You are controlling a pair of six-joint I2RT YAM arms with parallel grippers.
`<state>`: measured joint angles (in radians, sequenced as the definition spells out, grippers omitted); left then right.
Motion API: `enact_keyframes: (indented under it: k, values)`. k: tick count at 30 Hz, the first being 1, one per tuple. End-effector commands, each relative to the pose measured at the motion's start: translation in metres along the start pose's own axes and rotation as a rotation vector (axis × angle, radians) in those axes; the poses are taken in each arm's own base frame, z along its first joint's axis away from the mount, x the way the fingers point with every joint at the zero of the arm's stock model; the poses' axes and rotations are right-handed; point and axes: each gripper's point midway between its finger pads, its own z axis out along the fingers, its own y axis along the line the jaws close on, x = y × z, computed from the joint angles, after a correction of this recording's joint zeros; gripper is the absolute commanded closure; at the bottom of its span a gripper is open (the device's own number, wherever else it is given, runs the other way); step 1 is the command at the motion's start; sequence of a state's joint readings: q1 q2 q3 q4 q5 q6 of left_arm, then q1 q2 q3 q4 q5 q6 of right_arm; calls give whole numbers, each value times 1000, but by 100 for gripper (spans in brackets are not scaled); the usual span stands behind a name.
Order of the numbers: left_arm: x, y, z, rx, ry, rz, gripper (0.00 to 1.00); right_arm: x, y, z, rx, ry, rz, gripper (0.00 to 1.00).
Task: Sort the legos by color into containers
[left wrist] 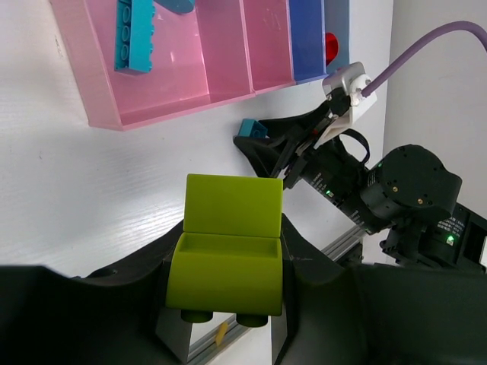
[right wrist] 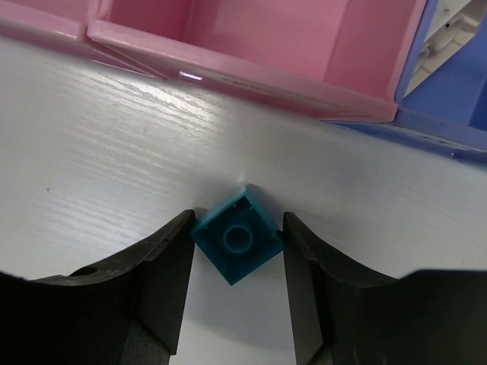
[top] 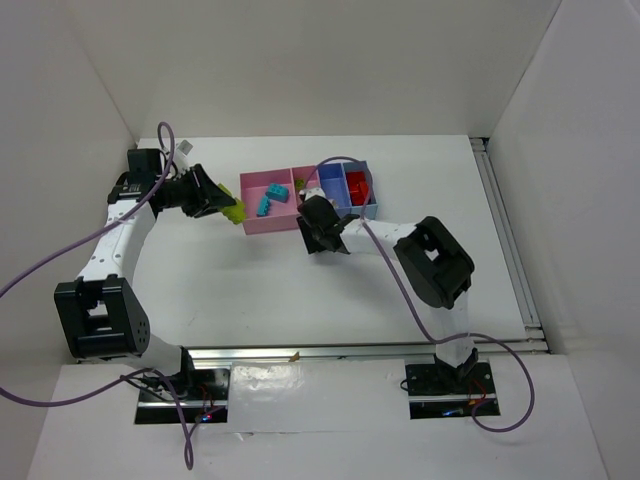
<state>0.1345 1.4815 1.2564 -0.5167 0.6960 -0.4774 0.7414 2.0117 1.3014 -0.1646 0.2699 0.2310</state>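
While my left pincer [left wrist: 228, 293] grips a yellow-green plastic brick [left wrist: 228, 251], my right pincer [right wrist: 238, 232] clamps a teal studded brick [right wrist: 237, 245].

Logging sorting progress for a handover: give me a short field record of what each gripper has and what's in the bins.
left gripper: shut on a yellow-green plastic brick, just outside the wide pink plastic bin
right gripper: shut on a small teal studded brick that sits on the white table in front of the bins
wide pink plastic bin: two cyan bricks inside
light blue end bin: red brick inside
not yet binned: both gripped bricks
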Motion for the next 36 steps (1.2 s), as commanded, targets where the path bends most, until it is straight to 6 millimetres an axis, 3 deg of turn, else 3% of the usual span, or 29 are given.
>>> enact_keyframes:
  k: [1, 4, 5, 7, 9, 10, 11, 16, 17, 18, 21, 24, 26, 29, 30, 31, 32, 33, 34, 35, 36]
  values:
    - [-9, -9, -3, 18, -24, 33, 100, -36, 0, -22, 1, -99, 30, 62]
    - [-10, -8, -2, 14, -16, 25, 100, -51, 4, -56, -33, -148, 55, 62]
    - [-9, -4, 1, 11, -7, 17, 100, -64, 10, -76, -64, -185, 69, 62]
    - [-8, -2, 4, 7, 0, 10, 100, -73, 12, -88, -85, -212, 86, 62]
    - [-8, -2, 4, 7, 0, 10, 100, -98, 20, -99, -125, -256, 97, 62]
    - [-9, 0, 4, -2, -4, 10, 100, -105, 23, -97, -127, -265, 89, 62]
    - [-10, 2, 4, -12, -8, 10, 100, -126, 31, -102, -159, -306, 99, 62]
    - [-5, 10, 7, -40, -3, -24, 100, -162, 58, -59, -208, -329, 81, 58]
    - [-4, 8, 7, -32, 1, -24, 100, -186, 66, -62, -228, -376, 78, 56]
    - [-4, 8, 7, -31, 1, -33, 100, -179, 70, -40, -220, -348, 71, 54]
    - [0, 6, 1, -41, -1, -35, 100, -193, 73, -23, -217, -361, 92, 24]
    - [1, 6, -4, -62, -12, -12, 100, -204, 73, -30, -223, -382, 97, 17]
    - [1, 7, -5, -63, -12, 1, 100, -220, 70, -52, -225, -425, 108, 17]
    - [2, 9, -2, -58, 1, 2, 100, -222, 52, -75, -219, -430, 119, 22]
    - [5, 2, -2, -20, 16, 2, 100, -207, 48, -74, -234, -393, 122, 24]
    - [1, -2, 1, 15, 9, 28, 100, -215, 34, -98, -253, -419, 151, 26]
    - [0, -7, 0, 44, 10, 37, 100, -216, 29, -108, -284, -431, 165, 26]
    - [2, -21, -1, 123, 28, 51, 100, -211, 34, -120, -379, -416, 164, 26]
    - [7, -27, 2, 173, 53, 58, 100, -199, 29, -135, -431, -406, 158, 26]
    - [8, -31, 4, 215, 67, 61, 100, -200, 15, -142, -476, -421, 175, 24]
    - [11, -50, 1, 320, 108, 103, 100, -193, 14, -149, -537, -397, 185, 23]
